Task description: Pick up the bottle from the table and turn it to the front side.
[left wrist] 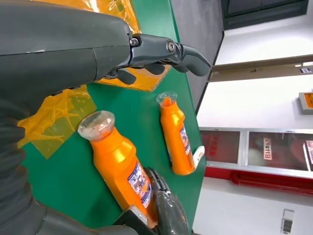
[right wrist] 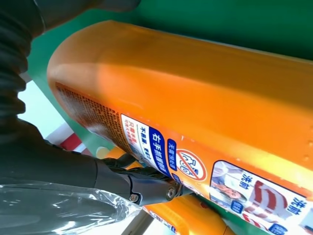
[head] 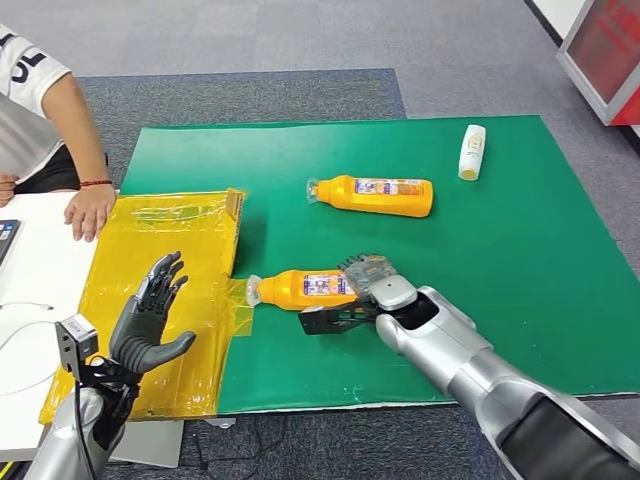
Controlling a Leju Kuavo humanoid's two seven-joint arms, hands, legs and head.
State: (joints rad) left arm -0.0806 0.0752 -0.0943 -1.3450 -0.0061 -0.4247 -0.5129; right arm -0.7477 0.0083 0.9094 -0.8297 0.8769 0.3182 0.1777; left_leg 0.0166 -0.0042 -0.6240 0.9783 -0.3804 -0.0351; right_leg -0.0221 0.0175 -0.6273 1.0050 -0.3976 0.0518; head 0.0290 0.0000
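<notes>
An orange bottle (head: 302,288) with a clear cap lies on its side on the green mat (head: 490,280), cap pointing at the yellow bag. My right hand (head: 373,285) grips its base end, thumb side on top and dark fingers (head: 332,320) under the near side. Up close the bottle (right wrist: 184,88) shows its printed label, with a dark finger (right wrist: 147,183) against it. From the left wrist, the same bottle (left wrist: 118,166) sits in the right hand (left wrist: 166,210). My left hand (head: 151,315) hovers open over the yellow bag, holding nothing; its fingers (left wrist: 166,51) are stretched out.
A second orange bottle (head: 373,195) lies farther back on the mat, and a small white bottle (head: 472,152) lies at the far right. A yellow plastic bag (head: 166,250) covers the mat's left edge. A person's hand (head: 89,208) rests on the white table (head: 38,290).
</notes>
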